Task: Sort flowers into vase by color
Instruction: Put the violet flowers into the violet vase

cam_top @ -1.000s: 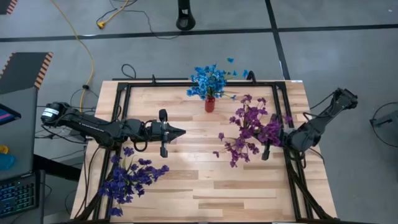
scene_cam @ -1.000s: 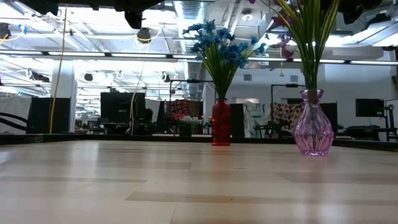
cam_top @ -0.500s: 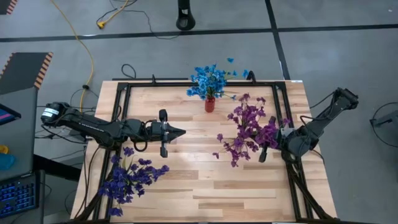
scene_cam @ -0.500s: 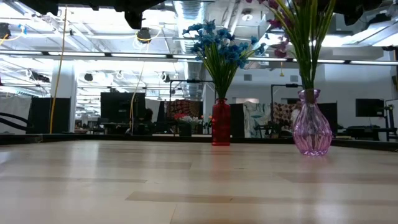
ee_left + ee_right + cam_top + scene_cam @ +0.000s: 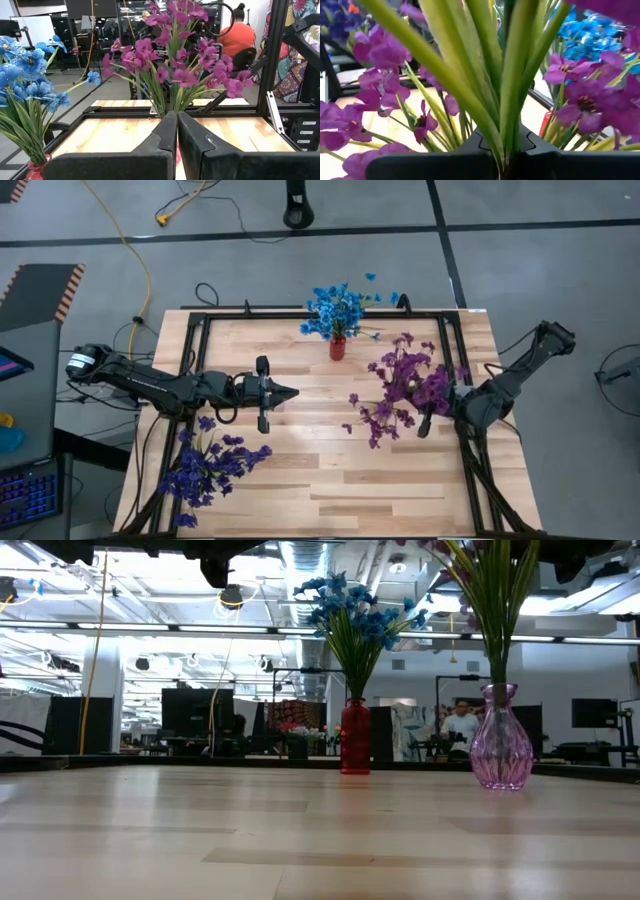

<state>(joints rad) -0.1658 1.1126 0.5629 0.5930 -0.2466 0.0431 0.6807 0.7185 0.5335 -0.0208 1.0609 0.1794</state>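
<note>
Magenta flowers (image 5: 405, 385) stand with their green stems in a pink glass vase (image 5: 500, 750) at the table's right. My right gripper (image 5: 424, 423) is shut on those stems above the vase. Blue flowers (image 5: 335, 310) stand in a red vase (image 5: 355, 737) at the far middle. Dark indigo flowers (image 5: 210, 465) are at the near left corner; what they rest on is hidden. My left gripper (image 5: 290, 392) hangs shut and empty over the table's left half, pointing level toward the magenta bunch (image 5: 175, 55). My right gripper pinches several green stems (image 5: 507, 135) of the magenta bunch between its two fingers. The fingers come about level from the table's right side and lie across the stems. The stems stand upright, with their lower ends in the pink vase on the table.
A black metal frame (image 5: 200, 340) runs around the table's edges. Bare wood lies in the table's middle and near part (image 5: 340, 470). A person (image 5: 462, 725) shows far off in the room behind the pink vase.
The magenta flower heads have swayed a little in my right gripper's hold. Both arms have kept their places.
</note>
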